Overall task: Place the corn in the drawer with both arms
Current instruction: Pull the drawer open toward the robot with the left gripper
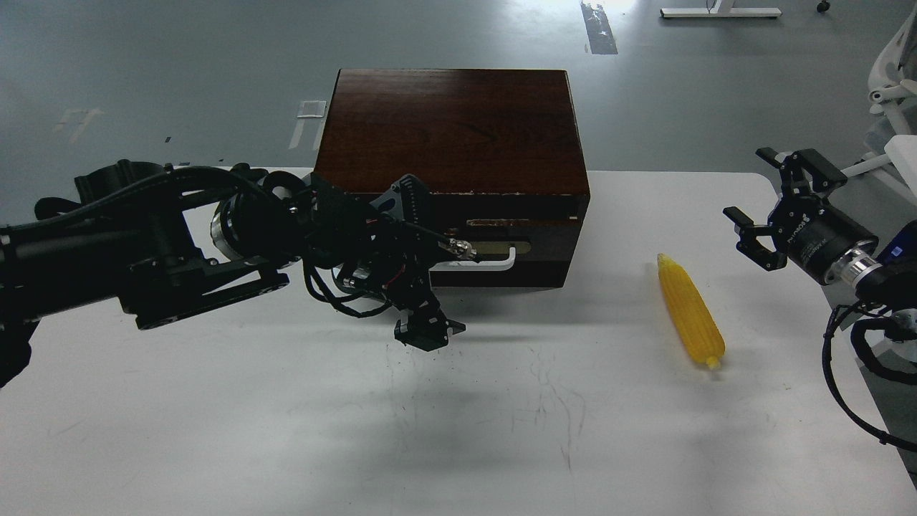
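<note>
The yellow corn (690,309) lies on the white table (286,430), right of the dark brown cabinet (451,129), tapered end away from me. The drawer (530,269) stands out a little, with a worn brown edge showing along the top of its front. Its white bar handle (494,262) shows on the right; the left end is hidden behind my left arm. My left gripper (427,328) hangs dark in front of the drawer's left part, and its fingers cannot be told apart. My right gripper (745,183) is open and empty, above the table to the upper right of the corn.
A white office chair (892,79) stands off the table's right edge by my right arm. Black cables (838,373) hang by the right arm. The table's far edge runs level with the cabinet front. Grey floor lies beyond.
</note>
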